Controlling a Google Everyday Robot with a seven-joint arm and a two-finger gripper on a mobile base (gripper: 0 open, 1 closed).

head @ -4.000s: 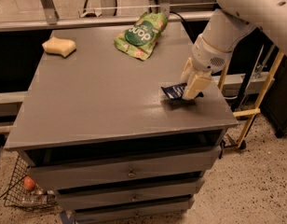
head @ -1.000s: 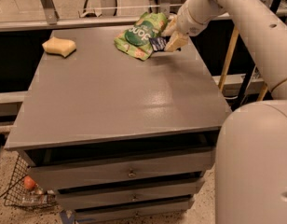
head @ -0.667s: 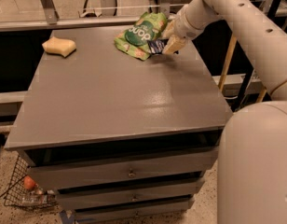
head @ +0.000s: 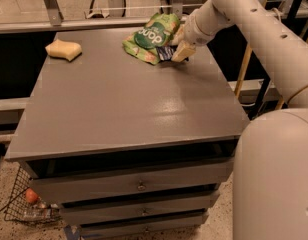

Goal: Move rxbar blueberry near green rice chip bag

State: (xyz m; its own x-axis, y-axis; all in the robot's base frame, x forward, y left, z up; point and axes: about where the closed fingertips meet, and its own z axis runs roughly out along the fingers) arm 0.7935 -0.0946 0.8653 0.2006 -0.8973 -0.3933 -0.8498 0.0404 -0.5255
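Observation:
The green rice chip bag (head: 151,35) lies at the back of the grey cabinet top (head: 129,99), right of centre. The rxbar blueberry (head: 164,53), a small dark navy wrapper, sits right against the bag's right front edge, at or just above the surface. My gripper (head: 177,52) reaches in from the right on the white arm and is opening at the bar's right end. Its pale fingers (head: 182,49) hide part of the bar.
A pale yellow sponge (head: 63,49) lies at the back left corner of the top. The cabinet has drawers (head: 139,185) below. A wire basket (head: 29,204) sits on the floor at the lower left. My white base (head: 276,179) stands at the cabinet's right side.
My gripper has carried the rxbar from the table's right front area to the back, beside the green bag. Now it is holding still.

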